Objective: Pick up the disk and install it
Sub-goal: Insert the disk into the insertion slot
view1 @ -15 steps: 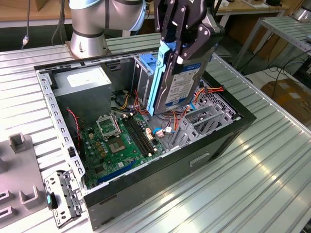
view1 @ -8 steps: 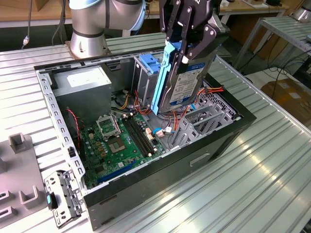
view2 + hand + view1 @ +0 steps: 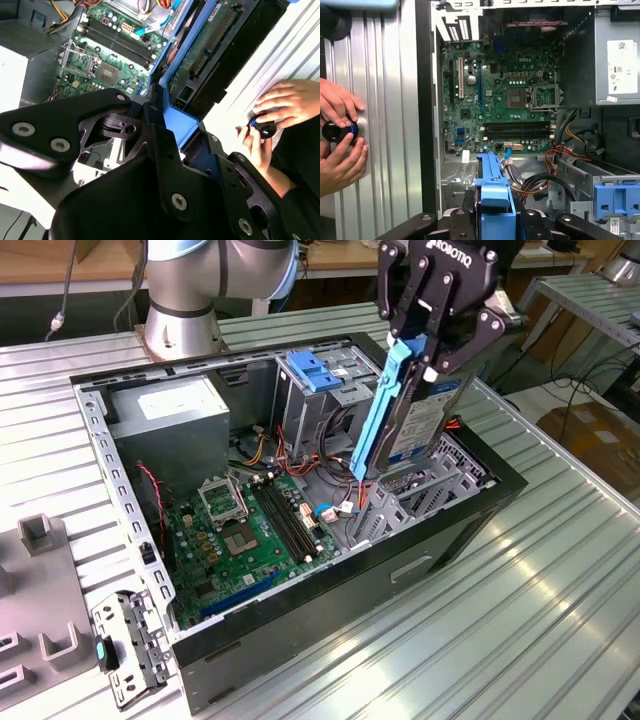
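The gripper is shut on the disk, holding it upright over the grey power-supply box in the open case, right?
No. In the exterior view the gripper is shut on the disk, holding it upright over the drive cage, well apart from the grey power-supply box in the open case.

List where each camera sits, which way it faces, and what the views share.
Exterior view: off the arm, raised, looking down into the open computer case; shows the arm's base and the gripper clamping the disk upright.
First wrist view: on the wrist, facing down at the motherboard; gripper links show.
Second wrist view: on the wrist, looking along the gripper past the disk's circuit side.
Shared: both wrist views show a person's hands on a black knob beside the case; all show the disk.
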Robot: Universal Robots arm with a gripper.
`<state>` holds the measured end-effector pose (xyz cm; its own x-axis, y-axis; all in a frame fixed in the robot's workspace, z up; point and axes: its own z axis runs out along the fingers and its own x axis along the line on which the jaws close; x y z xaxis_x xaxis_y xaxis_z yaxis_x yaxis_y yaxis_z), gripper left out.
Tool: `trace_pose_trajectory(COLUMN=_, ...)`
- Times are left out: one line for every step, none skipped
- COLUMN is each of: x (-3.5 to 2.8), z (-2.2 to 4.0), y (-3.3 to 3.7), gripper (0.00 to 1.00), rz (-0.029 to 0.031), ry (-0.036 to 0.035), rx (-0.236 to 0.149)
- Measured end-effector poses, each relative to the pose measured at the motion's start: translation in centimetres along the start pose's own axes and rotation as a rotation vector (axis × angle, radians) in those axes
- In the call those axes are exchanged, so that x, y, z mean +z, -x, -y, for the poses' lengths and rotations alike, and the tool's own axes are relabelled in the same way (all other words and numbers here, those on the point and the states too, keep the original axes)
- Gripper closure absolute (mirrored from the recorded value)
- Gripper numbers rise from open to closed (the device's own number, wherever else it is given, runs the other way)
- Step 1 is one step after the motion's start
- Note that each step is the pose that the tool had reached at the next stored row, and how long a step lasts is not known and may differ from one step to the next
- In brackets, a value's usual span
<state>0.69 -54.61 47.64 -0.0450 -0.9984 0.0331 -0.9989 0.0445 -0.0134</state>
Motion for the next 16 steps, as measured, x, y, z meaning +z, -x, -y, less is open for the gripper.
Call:
trace_pose_trajectory(x=0.05, z=0.39, y=-0.05, gripper=0.63, rz=0.0000, ry=0.0000, rx=0.000)
trace_pose_trajectory(x=0.08, z=0.62, y=-0.07, gripper=0.63, rz=0.0000, ry=0.0000, rx=0.000)
trace_pose_trajectory(x=0.13, z=0.95, y=-0.10, gripper=0.63, rz=0.0000, ry=0.0000, rx=0.000)
trace_pose_trajectory(x=0.17, z=1.25, y=-0.12, gripper=0.63, rz=0.0001, ry=0.0000, rx=0.000)
trace_pose_trajectory(x=0.21, z=1.57, y=-0.12, gripper=0.63, rz=0.0000, ry=0.0000, rx=0.000)
trace_pose_trajectory(x=0.25, z=1.89, y=-0.11, gripper=0.63, rz=-0.0001, ry=0.0000, rx=0.000)
trace_pose_trajectory(x=0.33, z=2.23, y=-0.10, gripper=0.63, rz=0.0000, ry=0.0000, rx=0.000)
trace_pose_trajectory(x=0.39, z=2.49, y=-0.10, gripper=0.63, rz=-0.0001, ry=0.0000, rx=0.000)
trace_pose_trajectory(x=0.50, z=2.89, y=-0.08, gripper=0.63, rz=-0.0001, ry=0.0000, rx=0.000)
trace_pose_trajectory(x=0.61, z=3.29, y=-0.07, gripper=0.63, rz=0.0000, ry=0.0000, rx=0.000)
trace_pose_trajectory(x=0.71, z=3.59, y=-0.07, gripper=0.63, rz=0.0000, ry=0.0000, rx=0.000)
trace_pose_trajectory(x=0.79, z=3.83, y=-0.08, gripper=0.63, rz=-0.0001, ry=0.0000, rx=0.000)
trace_pose_trajectory(x=0.90, z=4.13, y=-0.09, gripper=0.63, rz=0.0000, ry=0.0000, rx=0.000)
trace_pose_trajectory(x=0.97, z=4.30, y=-0.11, gripper=0.63, rz=-0.0001, ry=0.0000, rx=0.000)
trace_pose_trajectory(x=1.10, z=4.51, y=-0.15, gripper=0.63, rz=0.0000, ry=0.0000, rx=0.000)
trace_pose_trajectory(x=1.23, z=4.54, y=-0.21, gripper=0.63, rz=0.0001, ry=0.0000, rx=0.000)
